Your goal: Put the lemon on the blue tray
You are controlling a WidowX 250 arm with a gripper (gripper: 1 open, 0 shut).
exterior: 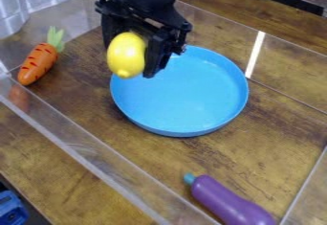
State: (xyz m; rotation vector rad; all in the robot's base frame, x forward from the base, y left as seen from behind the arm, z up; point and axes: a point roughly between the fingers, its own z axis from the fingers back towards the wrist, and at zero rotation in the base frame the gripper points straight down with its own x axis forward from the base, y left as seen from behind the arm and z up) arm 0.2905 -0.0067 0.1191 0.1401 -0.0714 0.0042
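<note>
The lemon (125,56) is a small bright-yellow oval, held in the air over the left rim of the blue tray (205,100). My black gripper (132,55) comes down from the top of the view and is shut on the lemon, with its fingers on either side of the fruit. The tray is a large round blue dish lying flat on the wooden table, with nothing in it.
An orange carrot (40,62) with a green top lies at the left. A purple eggplant (228,203) lies at the bottom right. Clear plastic walls run along the front left and right sides of the wooden table (90,123).
</note>
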